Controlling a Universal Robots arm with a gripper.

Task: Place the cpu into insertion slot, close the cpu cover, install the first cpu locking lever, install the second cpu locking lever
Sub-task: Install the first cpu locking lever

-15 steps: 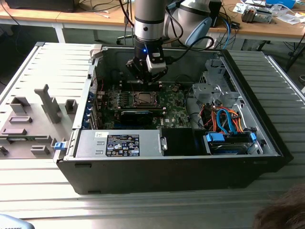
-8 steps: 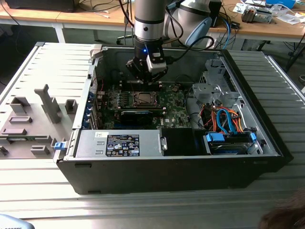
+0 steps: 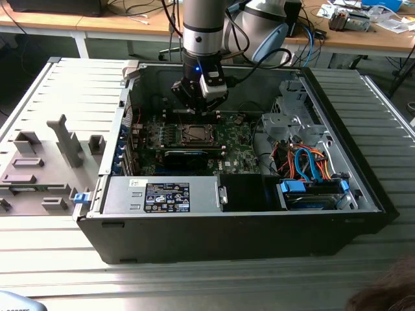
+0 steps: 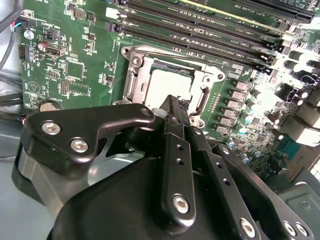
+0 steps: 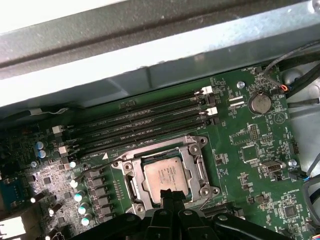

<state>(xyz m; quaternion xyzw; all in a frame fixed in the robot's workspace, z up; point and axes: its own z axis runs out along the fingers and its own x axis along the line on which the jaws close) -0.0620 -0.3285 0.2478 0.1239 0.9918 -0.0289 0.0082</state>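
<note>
Currently the open computer case [image 3: 337,214] lies on its side on the ribbed tabletop [image 3: 58,91], and the arm [image 3: 202,26] reaches down into it over the green motherboard [image 3: 237,152].

The tool [image 3: 198,103] hovers just above the socket area. In the first wrist view its fingertips [image 5: 170,196] sit pressed together, nothing between them, right at the near edge of the cpu [image 5: 165,175]; the second wrist view shows the same narrow tip [image 4: 172,107] over the pale square chip [image 4: 170,85].

The cpu lies flat inside the insertion slot [image 5: 192,150], square with the frame around it. The cpu cover [image 5: 131,186] appears to lie down around the chip, its window showing the metal top, though whether it is fully seated cannot be told. Thin levers run along the socket sides; whether they are hooked under their tabs is not clear.

Judgement on doing this step well: press straight down and keep the tip on frame or lever, off the chip top and away from the memory slots [image 5: 145,125] just beside.

Print: there is faint etched text on the cpu and white lettering on the board, none of it readable. The white-and-black label [image 3: 167,196] on the grey box is also illegible.
</note>
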